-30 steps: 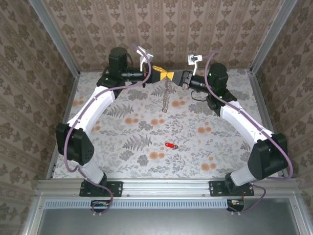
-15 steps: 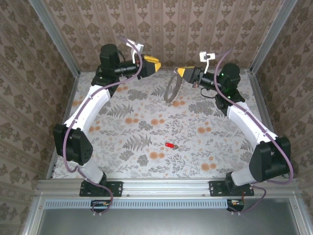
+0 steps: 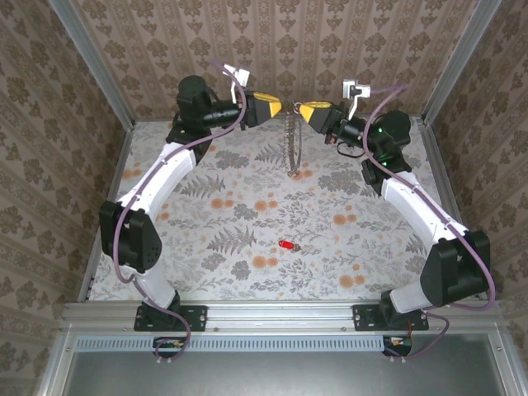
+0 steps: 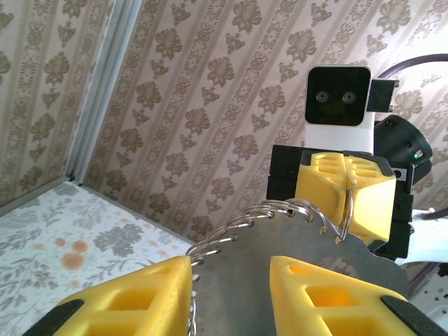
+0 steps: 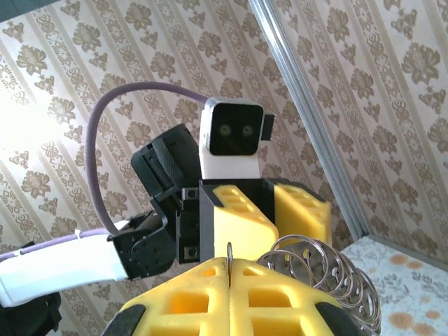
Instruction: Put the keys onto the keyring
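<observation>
Right tool (image 3: 302, 108) clamped on keyring (image 3: 290, 147) hanging above bench (image 3: 379, 247) far edge, left tool (image 3: 277, 106) now apart, drawn close again, ring contact unclear, keys (image 3: 286, 245) unmoved

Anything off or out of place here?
Nothing spilled or broken. The keyring dangles from the right gripper, jaws shut, at the far end, with the left gripper open beside it. The key lies alone mid-table, away from both.
</observation>
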Tool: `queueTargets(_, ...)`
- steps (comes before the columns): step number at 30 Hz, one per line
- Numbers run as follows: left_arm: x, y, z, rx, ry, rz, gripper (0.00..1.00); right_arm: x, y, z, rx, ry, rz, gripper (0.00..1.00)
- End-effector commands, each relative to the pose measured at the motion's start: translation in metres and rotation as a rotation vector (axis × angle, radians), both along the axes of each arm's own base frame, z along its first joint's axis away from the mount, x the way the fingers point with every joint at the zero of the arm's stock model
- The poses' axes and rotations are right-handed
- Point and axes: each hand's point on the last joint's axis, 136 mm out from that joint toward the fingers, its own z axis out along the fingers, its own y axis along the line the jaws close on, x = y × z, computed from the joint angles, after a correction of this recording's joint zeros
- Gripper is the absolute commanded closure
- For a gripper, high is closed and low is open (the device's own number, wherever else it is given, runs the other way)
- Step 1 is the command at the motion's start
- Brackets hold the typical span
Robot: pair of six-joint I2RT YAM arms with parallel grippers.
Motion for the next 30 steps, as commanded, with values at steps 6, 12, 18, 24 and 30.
queueTargets(6,-0.015,0.0,0.028,-0.102,-0.031,-0.037,0.67,0.004,-0.004,0.034,0.096,-0.092,-0.052,1.0)
queueTargets(12,-0.02,0.004,0.036,-0.154,-0.016,-0.053,0.67,0.009,-0.004,0.034,0.114,-0.084,-0.053,1.0)
queueTargets(18,-0.021,0.004,0.043,-0.205,0.008,-0.083,0.68,0.011,0.0,0.034,0.116,-0.077,-0.043,1.0)
queueTargets(24,-0.017,0.003,0.041,-0.227,0.037,-0.094,0.69,0.013,0.001,0.034,0.12,-0.074,-0.044,1.0)
queueTargets(30,-0.014,0.002,0.038,-0.226,0.048,-0.091,0.7,0.013,0.004,0.034,0.119,-0.071,-0.034,1.0)
